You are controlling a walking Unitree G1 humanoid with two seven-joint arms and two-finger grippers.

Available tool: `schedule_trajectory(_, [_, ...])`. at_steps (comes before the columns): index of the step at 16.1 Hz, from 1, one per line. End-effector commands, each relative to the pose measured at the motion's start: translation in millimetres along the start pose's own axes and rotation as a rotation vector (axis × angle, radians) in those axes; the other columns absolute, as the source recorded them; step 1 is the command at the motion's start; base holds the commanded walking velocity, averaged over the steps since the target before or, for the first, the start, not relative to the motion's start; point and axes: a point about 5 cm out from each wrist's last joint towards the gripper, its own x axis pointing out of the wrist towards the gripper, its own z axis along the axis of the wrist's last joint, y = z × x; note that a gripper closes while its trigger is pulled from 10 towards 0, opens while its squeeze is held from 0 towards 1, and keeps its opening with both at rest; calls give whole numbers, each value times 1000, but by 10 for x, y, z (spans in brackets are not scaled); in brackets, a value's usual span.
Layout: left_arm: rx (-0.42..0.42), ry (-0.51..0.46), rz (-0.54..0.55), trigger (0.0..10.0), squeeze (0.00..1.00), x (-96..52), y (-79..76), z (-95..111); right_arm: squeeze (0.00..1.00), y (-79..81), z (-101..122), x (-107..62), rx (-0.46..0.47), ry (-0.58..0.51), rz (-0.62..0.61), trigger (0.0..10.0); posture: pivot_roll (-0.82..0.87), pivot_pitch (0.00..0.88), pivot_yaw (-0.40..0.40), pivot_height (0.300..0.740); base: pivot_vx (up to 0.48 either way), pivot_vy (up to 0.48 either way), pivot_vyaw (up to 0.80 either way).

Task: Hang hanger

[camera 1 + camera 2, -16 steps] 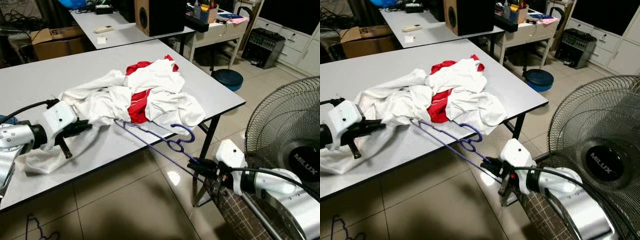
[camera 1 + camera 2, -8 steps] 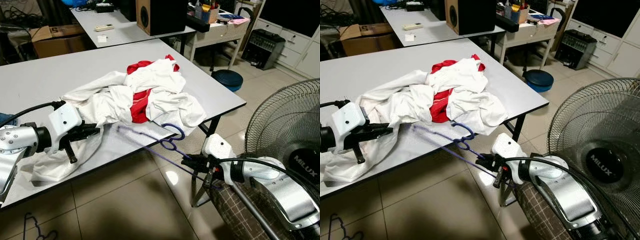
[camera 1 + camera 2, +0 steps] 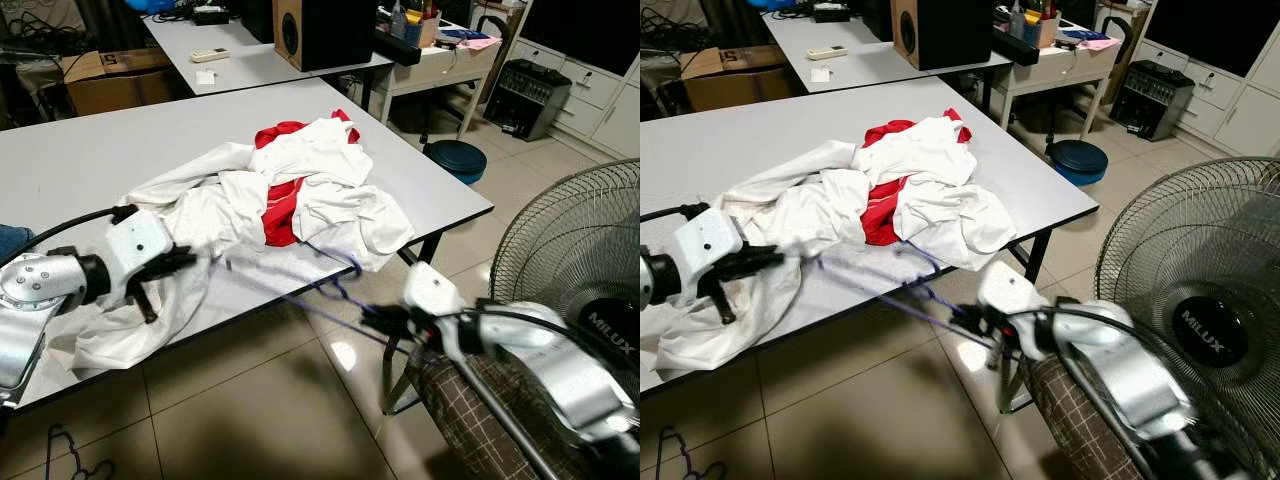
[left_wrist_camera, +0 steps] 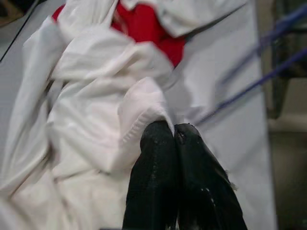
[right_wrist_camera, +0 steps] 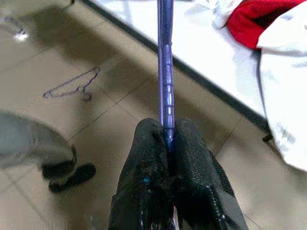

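Purple hanger (image 5: 166,72): off the table's (image 3: 90,150) front edge, at 5 o'clock from the clothes pile (image 3: 270,195). Right gripper (image 5: 168,139) jaws clamped on its bar. Left gripper (image 4: 173,132) jaws pinching white cloth (image 4: 96,143).

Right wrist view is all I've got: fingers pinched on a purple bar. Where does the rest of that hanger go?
Observer: The purple hanger runs from the right gripper up over the table edge toward the white garment.
Operator: Left arm doing anything?
Observer: The left gripper is shut on a fold of the white garment.
Operator: Anything else in that pile?
Observer: A red garment is bundled in the middle of the white cloth.
Operator: Obstacles on my right?
Observer: A standing fan is close beside the right arm.
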Motion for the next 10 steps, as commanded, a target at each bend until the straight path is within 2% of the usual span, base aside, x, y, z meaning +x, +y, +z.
schedule_trajectory(1, [31,11,2,0,0,17,15,19,0,-10,36,-88,-29,-7,3,10000,-20,0,-32,740,0,0,0])
schedule_trajectory(4, [7,8,-90,0,0,-38,-38,14,0,-111,47,-249,-48,2,-74,10000,-27,0,-22,740,0,0,0])
schedule_trajectory(6, [-3,36,-214,0,0,-129,-114,-14,0,-150,63,-326,-58,10,-99,10000,-27,0,-22,740,0,0,0])
schedule_trajectory(8, [1,13,-276,0,0,-210,-117,72,0,-131,75,-309,-58,5,-84,10000,-27,0,-16,740,0,0,0])
schedule_trajectory(10, [-1,-40,-299,0,0,-224,-121,206,0,-93,99,-213,-58,-13,-65,10000,-22,0,-15,740,0,0,0])
